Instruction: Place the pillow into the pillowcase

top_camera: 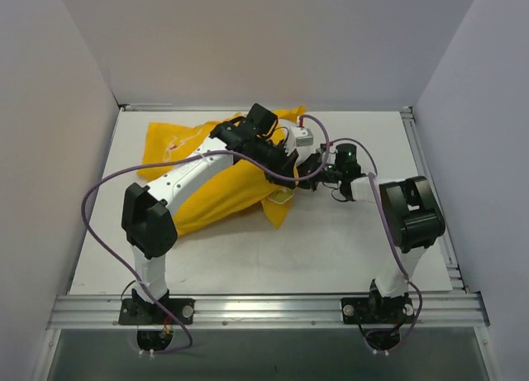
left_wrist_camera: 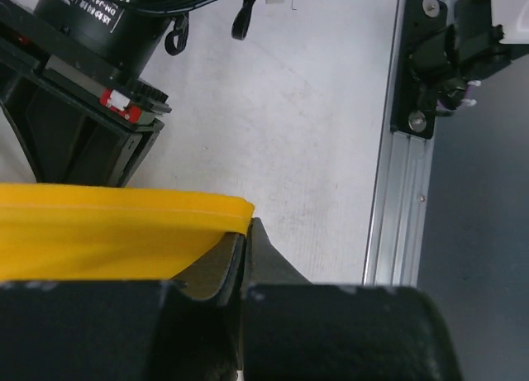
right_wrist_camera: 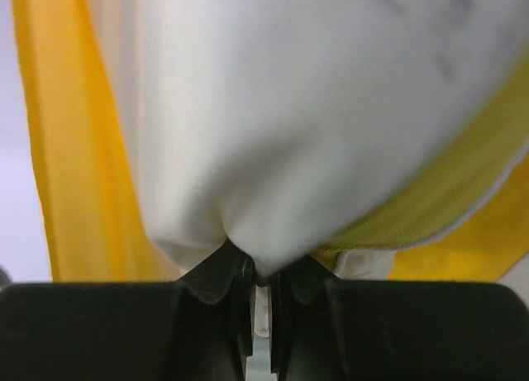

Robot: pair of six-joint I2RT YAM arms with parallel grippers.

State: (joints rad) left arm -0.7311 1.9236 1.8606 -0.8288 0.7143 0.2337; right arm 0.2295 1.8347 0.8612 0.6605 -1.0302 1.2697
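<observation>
The yellow pillowcase [top_camera: 207,183] lies across the table's middle left, partly under my left arm. My left gripper [top_camera: 289,154] is shut on its hemmed edge [left_wrist_camera: 124,224], held off the table. The white pillow [right_wrist_camera: 289,108], with its yellow stripe [right_wrist_camera: 446,183], fills the right wrist view, and yellow case fabric [right_wrist_camera: 58,150] hangs beside it. My right gripper [right_wrist_camera: 260,269] is shut on a pinch of the pillow's white fabric. In the top view the right gripper [top_camera: 310,173] sits at the case's right end, close to the left gripper. Most of the pillow is hidden by the case and the arms.
The aluminium rail [left_wrist_camera: 401,216] runs along the table's right edge. The table is walled at the back and both sides [top_camera: 264,34]. Bare white table [top_camera: 331,249] lies in front of the case. The right arm's body [left_wrist_camera: 83,59] shows close in the left wrist view.
</observation>
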